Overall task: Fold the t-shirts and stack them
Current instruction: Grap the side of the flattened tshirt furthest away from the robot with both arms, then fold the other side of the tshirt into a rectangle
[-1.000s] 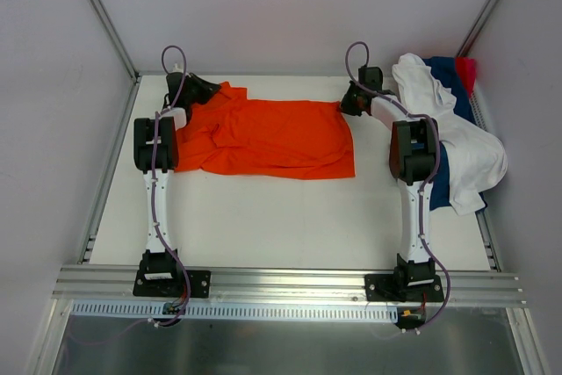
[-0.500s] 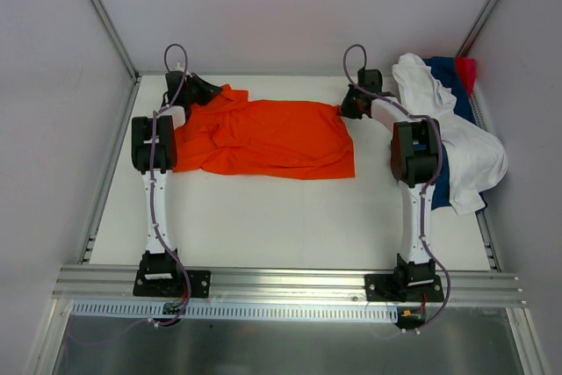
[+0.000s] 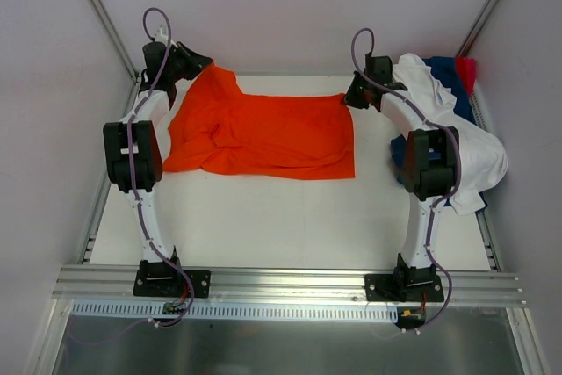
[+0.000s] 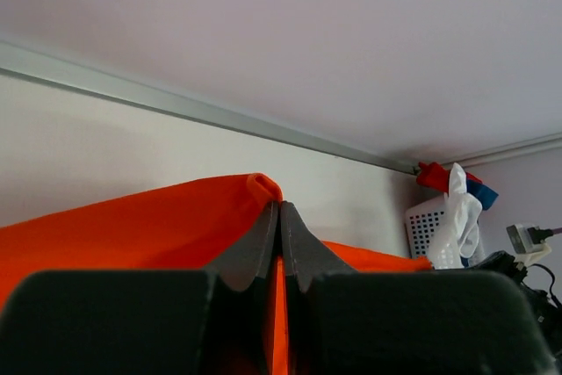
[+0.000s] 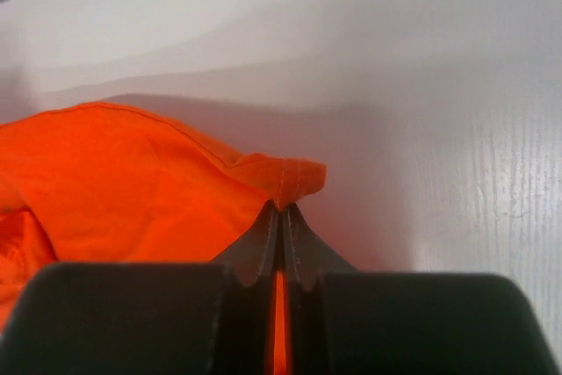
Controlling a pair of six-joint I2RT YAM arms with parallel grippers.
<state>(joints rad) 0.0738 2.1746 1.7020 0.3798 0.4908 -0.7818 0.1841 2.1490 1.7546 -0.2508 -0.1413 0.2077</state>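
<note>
Left gripper (image 3: 207,68) and right gripper (image 3: 349,99) are both pinched tight on the far corners of the orange t-shirt (image 3: 272,133), which lies spread on the table (image 3: 263,217) between them. Those grips look pretty thin, so pulling apart too hard could yank a corner loose and bunch it up.

Pile around the white t-shirt (image 3: 474,142): mostly covered.
The navy t-shirt (image 3: 450,78) lies largely under the white one and partly behind the right arm (image 3: 428,164); the red-pink t-shirt (image 3: 466,68) shows only a scrap beyond it, shape unreadable.
</note>
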